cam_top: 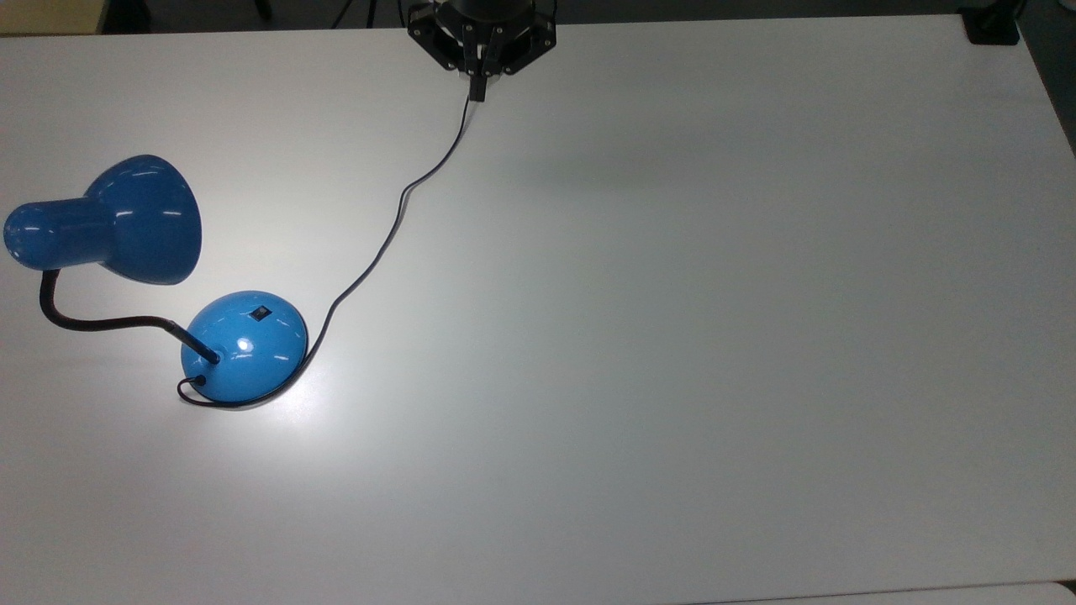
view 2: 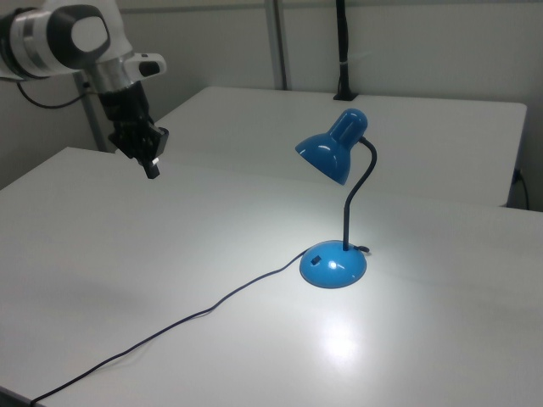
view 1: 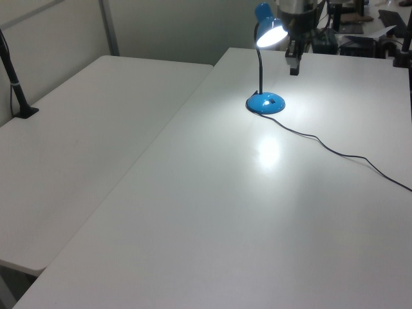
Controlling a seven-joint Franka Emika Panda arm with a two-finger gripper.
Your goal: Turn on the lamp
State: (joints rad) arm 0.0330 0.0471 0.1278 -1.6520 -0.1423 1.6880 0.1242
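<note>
Top view, lamp (cam_top: 160, 277): stands near the top view's left edge of the white table (cam_top: 672, 336). The glossy blue bell-shaped shade (cam_top: 126, 220) has its long axis roughly level across the picture, narrow cap toward the top view's left, wide mouth toward the top view's right and slightly down.
Top view, neck and base: a black bendy gooseneck (cam_top: 92, 321) loops from the shade to the round domed blue base (cam_top: 245, 345), which carries a small black switch (cam_top: 261, 314) on its upper slope.
Top view, cord (cam_top: 395, 227): thin, black; it curls round the base and runs up toward the top view's upper middle.
Top view, gripper (cam_top: 479, 84): black, at the upper edge, well apart from the lamp; the fingers are pressed together and hold nothing.
Left view, lamp (view 1: 265, 58): at the far end of the table; the shade mouth (view 1: 271, 35) glows white and faces down toward the left view's right, with a bright patch on the table below.
Left view, gripper (view 1: 294, 66): hangs just to the left view's right of the shade, pointing down, clear of the table.
Right view, lamp (view 2: 339, 203): the neck rises upright from the base and arches over; the shade tilts down toward the right view's left.
Right view, arm (view 2: 68, 38): white, entering from the right view's upper left; the black gripper (view 2: 153, 170) points down and to the right view's right, above the table, fingers closed.
</note>
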